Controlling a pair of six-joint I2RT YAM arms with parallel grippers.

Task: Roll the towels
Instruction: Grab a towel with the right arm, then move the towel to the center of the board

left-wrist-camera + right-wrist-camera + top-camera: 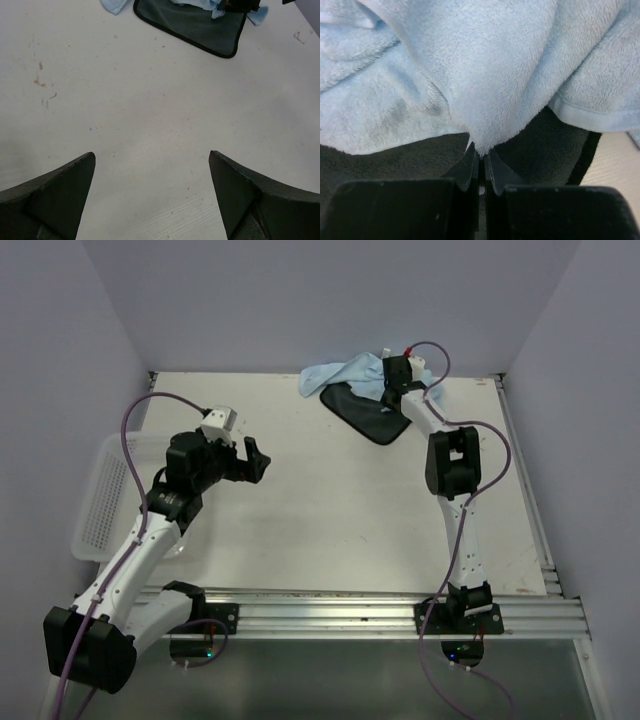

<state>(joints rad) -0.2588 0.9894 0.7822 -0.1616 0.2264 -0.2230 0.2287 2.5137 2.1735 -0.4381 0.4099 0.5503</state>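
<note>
Two towels lie at the back of the table. The light blue towel (337, 373) is crumpled and partly overlaps the dark grey towel (365, 415), which lies flat. My right gripper (392, 383) is down on them, and in the right wrist view it (481, 154) is shut on a pinched fold of the light blue towel (485, 75), with the dark grey towel (410, 160) beneath. My left gripper (255, 460) hovers open over bare table at mid-left, far from both towels; its fingers (55, 195) frame empty tabletop, with the dark grey towel (195, 25) at the top edge.
A white mesh basket (100, 502) sits at the table's left edge, beside the left arm. Purple walls enclose the table at the back and sides. A metal rail (360, 612) runs along the near edge.
</note>
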